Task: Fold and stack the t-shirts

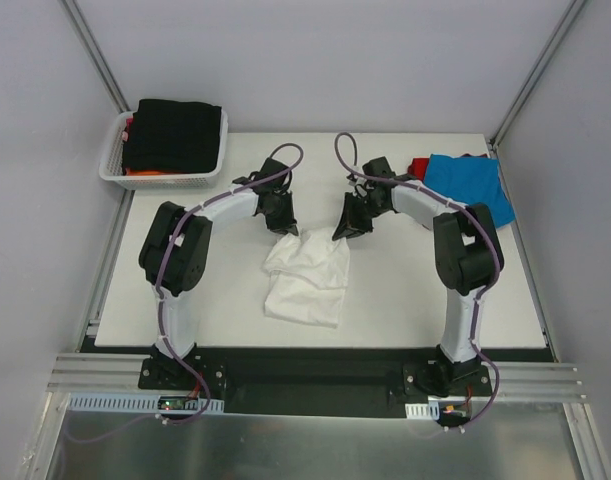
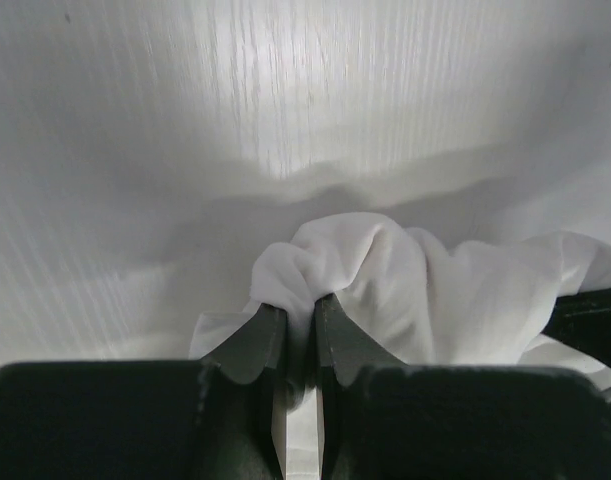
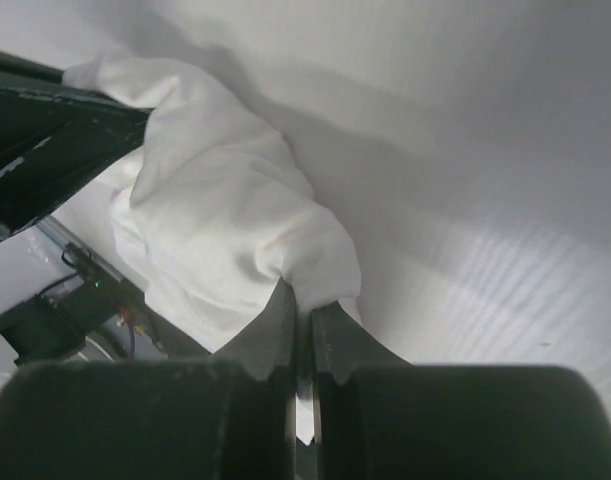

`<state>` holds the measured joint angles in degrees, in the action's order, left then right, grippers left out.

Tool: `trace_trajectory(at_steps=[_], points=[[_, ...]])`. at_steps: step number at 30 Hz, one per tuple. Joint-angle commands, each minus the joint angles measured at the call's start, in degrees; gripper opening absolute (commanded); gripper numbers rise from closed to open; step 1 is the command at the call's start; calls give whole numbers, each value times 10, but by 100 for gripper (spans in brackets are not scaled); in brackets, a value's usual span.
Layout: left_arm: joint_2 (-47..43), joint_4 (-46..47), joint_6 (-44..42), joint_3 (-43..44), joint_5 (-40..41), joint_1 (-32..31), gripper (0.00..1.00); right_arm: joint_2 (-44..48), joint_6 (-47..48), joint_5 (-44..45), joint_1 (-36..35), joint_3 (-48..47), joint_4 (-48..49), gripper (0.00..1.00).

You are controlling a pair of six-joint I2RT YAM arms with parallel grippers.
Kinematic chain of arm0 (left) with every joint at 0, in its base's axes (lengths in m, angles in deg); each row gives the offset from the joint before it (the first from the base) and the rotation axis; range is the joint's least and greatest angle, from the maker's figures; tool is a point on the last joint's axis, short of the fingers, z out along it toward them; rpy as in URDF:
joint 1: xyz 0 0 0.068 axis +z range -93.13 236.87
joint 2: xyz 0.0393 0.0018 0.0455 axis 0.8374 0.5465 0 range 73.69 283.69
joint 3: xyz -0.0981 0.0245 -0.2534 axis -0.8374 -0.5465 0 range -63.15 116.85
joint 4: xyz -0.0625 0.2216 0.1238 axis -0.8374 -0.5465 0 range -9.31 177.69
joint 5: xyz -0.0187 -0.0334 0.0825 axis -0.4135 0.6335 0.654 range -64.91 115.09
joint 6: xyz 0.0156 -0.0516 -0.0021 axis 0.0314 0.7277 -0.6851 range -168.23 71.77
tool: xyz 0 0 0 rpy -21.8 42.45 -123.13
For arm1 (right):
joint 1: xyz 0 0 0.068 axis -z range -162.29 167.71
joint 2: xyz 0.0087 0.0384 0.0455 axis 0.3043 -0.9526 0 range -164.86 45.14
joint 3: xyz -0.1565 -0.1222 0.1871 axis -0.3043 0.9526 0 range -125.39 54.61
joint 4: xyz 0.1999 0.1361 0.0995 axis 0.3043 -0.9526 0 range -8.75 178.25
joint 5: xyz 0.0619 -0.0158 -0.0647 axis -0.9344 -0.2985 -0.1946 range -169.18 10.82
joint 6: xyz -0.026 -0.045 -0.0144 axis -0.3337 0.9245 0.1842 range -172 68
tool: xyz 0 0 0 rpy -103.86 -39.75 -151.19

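The flat white rectangular table [image 1: 435, 290] carries three lots of laundry. In the middle lies a crumpled white cotton t-shirt [image 1: 307, 280], its near part resting on the surface and its far edge bunched up and lifted off it. At the far right corner a bright blue cotton t-shirt [image 1: 470, 180] is spread out, overlapping a red cotton t-shirt [image 1: 419, 166] just beside it. A white plastic lattice basket [image 1: 165, 181] sits at the far left corner.

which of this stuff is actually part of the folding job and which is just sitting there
On the job: white t-shirt, pinched by the left gripper and right gripper.
Just lying about: blue t-shirt; red t-shirt; folded black shirt; orange shirt beneath it; white lattice basket holding those last two.
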<state>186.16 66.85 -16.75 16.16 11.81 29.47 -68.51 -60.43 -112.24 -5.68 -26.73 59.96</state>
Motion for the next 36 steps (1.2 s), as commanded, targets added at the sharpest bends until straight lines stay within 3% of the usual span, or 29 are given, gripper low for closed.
trace_trajectory(at_steps=[1, 11, 15, 16, 18, 19, 20, 21, 26, 31, 33, 36], points=[[23, 0, -4, 61, 35, 22, 0, -31, 27, 17, 33, -66, -25, 1], [25, -19, 12, 89, 91, 41, 0, -72, 33, 21, 64, -124, -50, 1], [68, -29, 11, 120, 58, 45, 0, -92, 32, 19, 70, -156, -59, 1], [75, -32, 11, 136, 54, 45, 5, -96, 32, 19, 70, -163, -64, 1], [90, -38, 11, 147, 49, 47, 27, -106, 33, 23, 73, -184, -71, 5], [93, -39, 11, 158, 49, 49, 46, -109, 33, 26, 75, -189, -78, 14], [96, -41, 9, 162, 48, 51, 99, -112, 32, 29, 78, -195, -81, 75], [101, -46, 7, 168, 49, 52, 99, -112, 32, 31, 78, -200, -84, 96], [80, -62, -4, 188, 60, 58, 99, -73, 31, 27, 83, -190, -87, 96], [-28, -63, -3, 111, 9, 54, 99, 45, 20, -2, 64, -76, -70, 96], [-83, -64, 1, 55, -12, 53, 90, 75, 14, -3, 56, -38, -64, 99], [-150, -68, 4, -21, -38, 52, 78, 136, -2, -3, 46, 41, -55, 88]])
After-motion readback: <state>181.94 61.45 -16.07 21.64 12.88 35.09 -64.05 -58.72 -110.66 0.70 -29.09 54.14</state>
